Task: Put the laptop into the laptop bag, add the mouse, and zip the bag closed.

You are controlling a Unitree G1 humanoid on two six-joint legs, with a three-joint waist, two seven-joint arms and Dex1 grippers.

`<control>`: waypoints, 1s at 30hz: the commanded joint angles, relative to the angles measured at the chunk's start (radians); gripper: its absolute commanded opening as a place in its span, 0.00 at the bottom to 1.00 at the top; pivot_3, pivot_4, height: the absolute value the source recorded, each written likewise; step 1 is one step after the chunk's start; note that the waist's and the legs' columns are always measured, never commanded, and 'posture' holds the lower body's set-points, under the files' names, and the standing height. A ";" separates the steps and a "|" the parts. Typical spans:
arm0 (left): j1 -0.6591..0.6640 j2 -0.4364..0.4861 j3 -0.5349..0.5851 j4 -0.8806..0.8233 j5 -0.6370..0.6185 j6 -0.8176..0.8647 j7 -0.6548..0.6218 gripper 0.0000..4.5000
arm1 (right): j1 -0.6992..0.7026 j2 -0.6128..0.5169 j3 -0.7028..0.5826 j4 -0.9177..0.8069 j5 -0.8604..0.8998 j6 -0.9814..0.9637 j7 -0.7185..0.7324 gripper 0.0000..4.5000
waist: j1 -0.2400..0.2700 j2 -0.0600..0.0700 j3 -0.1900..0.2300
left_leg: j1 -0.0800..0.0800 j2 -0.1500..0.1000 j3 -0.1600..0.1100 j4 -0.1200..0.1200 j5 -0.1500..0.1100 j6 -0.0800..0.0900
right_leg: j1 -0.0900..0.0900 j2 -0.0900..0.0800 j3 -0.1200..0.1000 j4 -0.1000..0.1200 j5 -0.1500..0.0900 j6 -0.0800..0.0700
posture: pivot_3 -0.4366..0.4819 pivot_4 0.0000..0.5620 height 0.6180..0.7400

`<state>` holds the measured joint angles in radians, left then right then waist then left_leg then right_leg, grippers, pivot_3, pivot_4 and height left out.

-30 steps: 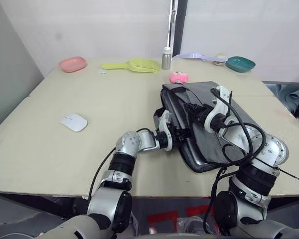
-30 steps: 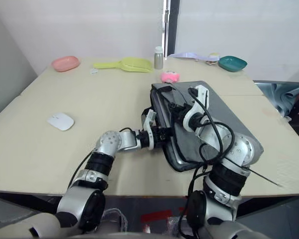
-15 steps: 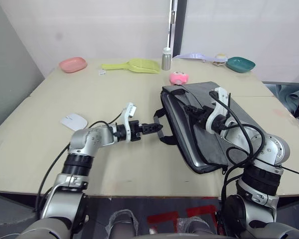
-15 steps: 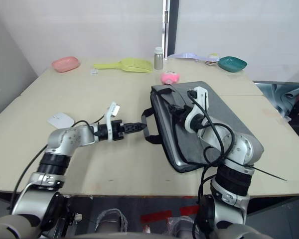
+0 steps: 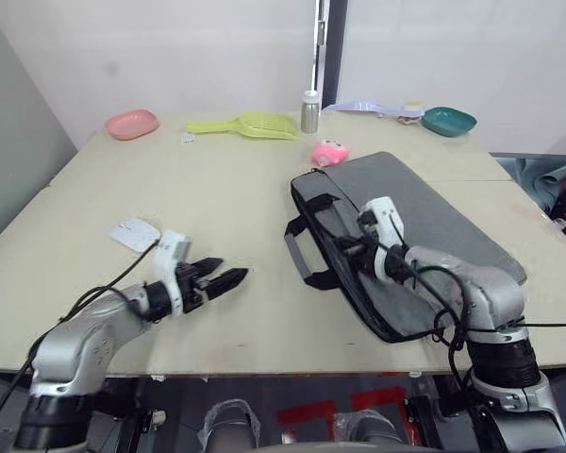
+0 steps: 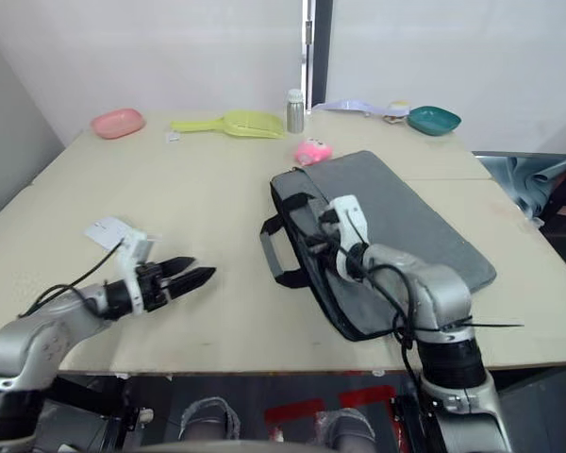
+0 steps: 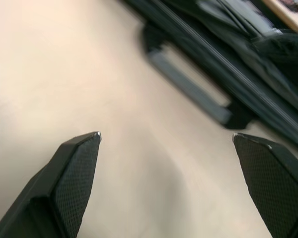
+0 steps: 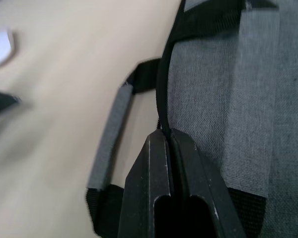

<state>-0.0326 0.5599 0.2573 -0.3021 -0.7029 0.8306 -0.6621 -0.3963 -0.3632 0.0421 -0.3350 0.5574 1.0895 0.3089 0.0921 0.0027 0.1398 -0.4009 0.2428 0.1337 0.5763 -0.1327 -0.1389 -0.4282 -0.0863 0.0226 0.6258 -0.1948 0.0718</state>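
Note:
The grey laptop bag (image 5: 424,222) lies flat on the right half of the table, one strap handle (image 5: 302,255) sticking out to its left. My right gripper (image 5: 346,248) is shut on the black edging (image 8: 162,94) along the bag's left side. My left gripper (image 5: 223,280) hovers open over bare table near the front left, apart from the bag, its fingers (image 7: 77,171) wide apart with nothing between them. The white mouse (image 5: 135,233) rests on the table to the left, behind my left gripper. The laptop is hidden.
A pink plush toy (image 5: 329,152) sits at the bag's far corner. Along the table's back are a pink bowl (image 5: 131,124), a yellow-green scoop (image 5: 250,124), a metal bottle (image 5: 309,111) and a teal bowl (image 5: 449,121).
My left gripper has let go at the bag's left edge and drawn back to the front left, open. The bag's raised side has dropped flat. My right gripper has come lower, still shut on the bag's left edge.

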 commanded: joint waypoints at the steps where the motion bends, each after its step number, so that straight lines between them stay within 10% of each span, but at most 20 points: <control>1: 0.045 0.032 0.036 -0.051 0.038 -0.052 0.014 0.99 | 0.009 -0.016 0.050 0.012 -0.046 -0.098 0.056 0.00 | -0.002 0.000 0.000 | 0.000 0.000 0.001 0.000 0.000 0.000 | 0.000 0.000 0.000 0.000 0.000 0.000 | 0.48 0.27 1.00; 10: 0.057 0.140 0.179 0.182 0.118 -0.277 -0.095 1.00 | 0.082 -0.221 0.107 -0.077 -0.132 -0.352 0.333 0.58 | 0.004 -0.001 0.000 | 0.001 0.002 0.001 0.001 -0.002 0.005 | 0.000 0.002 0.001 0.000 0.000 -0.001 | 0.48 0.27 1.00; 15: 0.045 0.272 0.238 0.395 0.127 -0.369 -0.281 1.00 | 0.121 -0.346 -0.146 -0.094 0.034 -0.375 0.490 0.97 | 0.001 -0.002 -0.001 | 0.001 0.002 0.003 0.000 -0.003 0.006 | 0.000 0.002 0.003 -0.002 0.000 -0.001 | 0.48 0.27 1.00; 30: -0.294 0.645 0.205 1.085 0.232 -0.461 -0.604 1.00 | 0.110 -0.804 -0.413 0.582 -0.112 -0.700 0.867 0.99 | -0.003 -0.004 -0.003 | 0.004 0.002 0.007 0.002 -0.003 0.010 | 0.000 0.001 0.004 0.001 0.000 -0.004 | 0.48 0.27 1.00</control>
<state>-0.3005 1.1639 0.4668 0.7328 -0.4975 0.4053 -1.2440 -0.2640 -1.1394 -0.3408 0.2029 0.4610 0.4440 1.1558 0.0893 -0.0014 0.1371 -0.3966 0.2454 0.1405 0.5792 -0.1360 -0.1286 -0.4278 -0.0850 0.0270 0.6276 -0.1950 0.0678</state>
